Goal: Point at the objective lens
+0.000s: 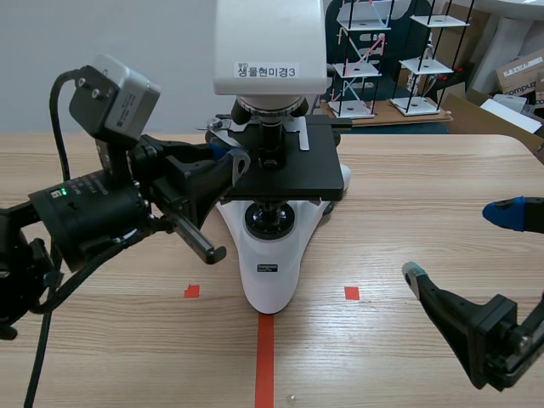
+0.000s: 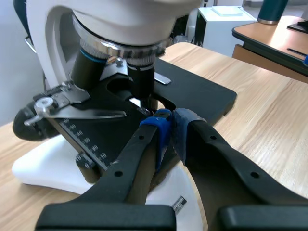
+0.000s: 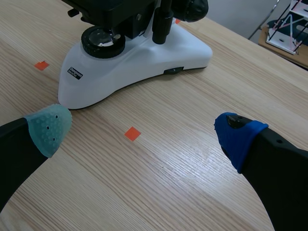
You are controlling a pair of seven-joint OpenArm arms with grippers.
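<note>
1. Scene view.
   - Microscope (image 1: pixel 270 255): white base, black stage (image 1: pixel 293 166). It stands midway between the worktop's left and right edges, on the red centre tape line.
   - Objective lens (image 1: pixel 270 143): dark barrel hanging under the white head, directly over the stage.
   - Left gripper (image 1: pixel 235 161): comes in from the worktop's left side. Its tips are at the stage's left edge, level with the lens.
   - Right gripper (image 1: pixel 463 242): low, near the worktop's near right corner and well apart from the microscope. Its fingers are spread wide.

2. Left wrist view.
   - Left gripper (image 2: pixel 171 120): fingers drawn together, the blue pads (image 2: pixel 159 127) almost meeting, nothing between them.
   - The tips sit over the stage (image 2: pixel 207 96), just beside the lower end of the objective lens (image 2: pixel 141 79) and aimed at it. Contact cannot be told.

3. Right wrist view.
   - Right gripper (image 3: pixel 144 132): spread wide, one grey-green pad (image 3: pixel 48 127) and one blue, holding nothing.
   - It hangs over bare wood and an orange tape square (image 3: pixel 132 133), with the microscope base (image 3: pixel 144 57) ahead of it.

4. Progress (judgement).
   - The pointing pose looks essentially reached by the left arm.
   - At most a slight closing of the gap or a hold is left.
   - The right arm has no evident part in the task.
</note>
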